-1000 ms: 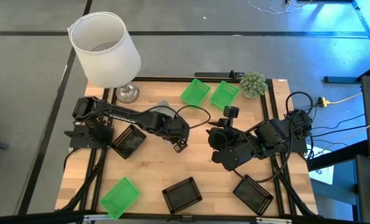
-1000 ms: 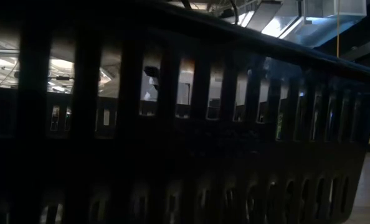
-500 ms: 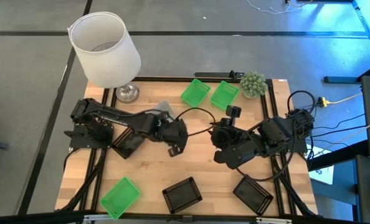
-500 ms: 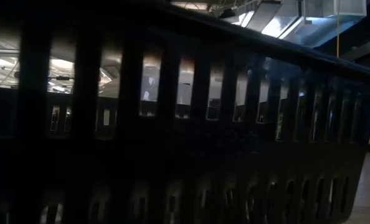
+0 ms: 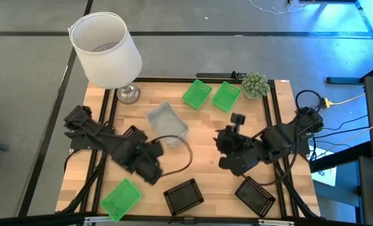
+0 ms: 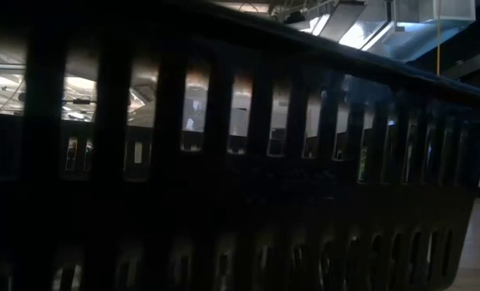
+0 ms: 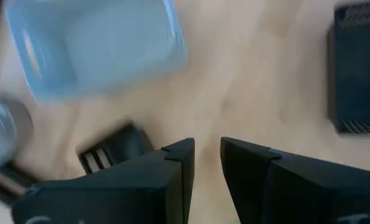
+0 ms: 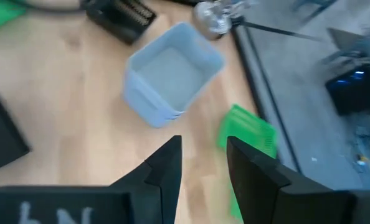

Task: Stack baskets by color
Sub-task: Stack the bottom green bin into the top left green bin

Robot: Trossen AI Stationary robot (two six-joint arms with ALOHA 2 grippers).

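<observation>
While both arms hung high over the bench (image 5: 193, 135), the left fingers (image 7: 207, 163) stood a little apart and held nothing, near eight o'clock. The right fingers (image 8: 202, 163) were a little apart too, empty, near four o'clock. The grey-white baskets (image 5: 167, 122) sat stacked near the middle. Two green baskets (image 5: 211, 94) lay at twelve o'clock, one green basket (image 5: 121, 197) at seven. Two black baskets (image 5: 219, 194) lay at six and five o'clock.

You're looking at a lab: a wooden table (image 5: 199, 169) framed by black rails, cables (image 5: 346, 100) trailing over grey concrete floor (image 5: 23, 81), ceiling ducts (image 6: 434, 12) overhead.
</observation>
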